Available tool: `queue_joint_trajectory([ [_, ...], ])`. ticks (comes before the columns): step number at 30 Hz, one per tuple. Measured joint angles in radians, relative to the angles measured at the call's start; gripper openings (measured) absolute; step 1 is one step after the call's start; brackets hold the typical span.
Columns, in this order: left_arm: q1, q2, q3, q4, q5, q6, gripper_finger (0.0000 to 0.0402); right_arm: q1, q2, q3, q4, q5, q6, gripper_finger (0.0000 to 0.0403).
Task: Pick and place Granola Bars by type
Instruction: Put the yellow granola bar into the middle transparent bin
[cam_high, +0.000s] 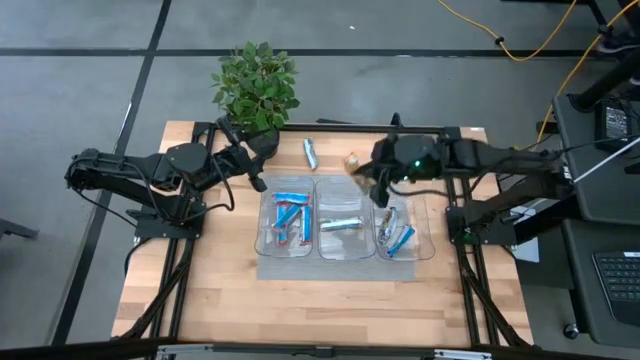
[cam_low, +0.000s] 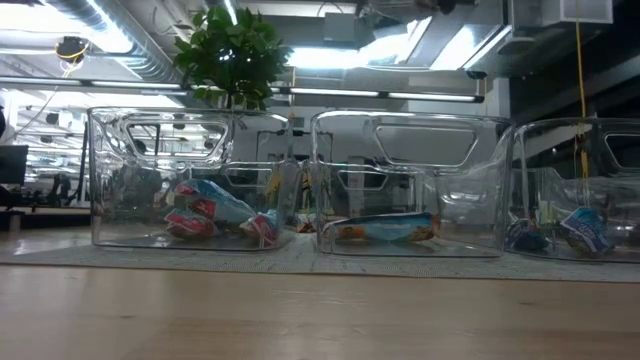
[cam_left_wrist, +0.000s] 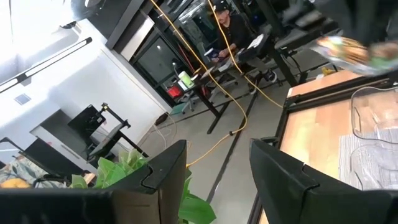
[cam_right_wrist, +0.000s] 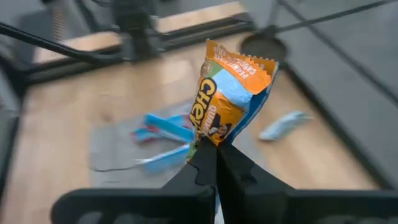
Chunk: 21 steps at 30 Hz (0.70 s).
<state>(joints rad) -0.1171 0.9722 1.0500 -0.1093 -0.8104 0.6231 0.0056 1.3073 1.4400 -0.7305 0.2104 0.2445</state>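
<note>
**Right gripper lifts an orange bar above the bins**

Right gripper (cam_right_wrist: 216, 149) has its fingers pressed together on the lower end of an orange-and-blue bar (cam_right_wrist: 230, 93), which stands up from the fingertips with its crimped top edge free. From above, this bar (cam_high: 354, 161) hangs over the worktop just behind the middle bin, close to the far edge, with the right arm reaching in from the right side.

Three clear bins sit side by side on a grey mat (cam_high: 335, 265) in the middle of the worktop (cam_high: 200, 300). The left bin (cam_high: 288, 222) holds several blue bars with red ends, piled against each other. The middle bin (cam_high: 342, 225) holds one bar lying flat along its floor. The right bin (cam_high: 400, 232) holds a blue bar and a silvery, dark-patterned bar leaning together. From table height the same three bins show in a row, each with its bars resting on the bottom.

One silver-blue bar (cam_high: 310, 153) lies loose on the wood behind the bins, near the far edge and just beside the potted plant (cam_high: 255, 85).

Left gripper (cam_left_wrist: 217, 168) hovers by the plant at the far left corner, its fingers spread and holding nothing.
</note>
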Motion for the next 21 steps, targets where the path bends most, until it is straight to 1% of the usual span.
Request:
queue_joint_trajectory([
  [5, 0.000, 0.000, 0.000, -0.001, 0.000, -0.006, 0.0169, 0.041, 0.002, -0.082, 0.137, -0.087, 0.025, 0.0006],
  [11, 0.000, 0.000, 0.000, -0.022, 0.001, -0.032, 0.0169, 0.092, 0.006, -0.084, 0.210, -0.090, 0.022, 0.0006],
  [16, 0.000, 0.000, 0.000, -0.050, 0.001, -0.060, 0.0169, 0.124, 0.020, -0.083, 0.181, -0.091, -0.008, 0.0006],
  [21, 0.000, 0.000, 0.000, -0.054, 0.001, -0.063, 0.0169, 0.152, 0.088, -0.083, 0.100, -0.104, -0.044, 0.0006],
])
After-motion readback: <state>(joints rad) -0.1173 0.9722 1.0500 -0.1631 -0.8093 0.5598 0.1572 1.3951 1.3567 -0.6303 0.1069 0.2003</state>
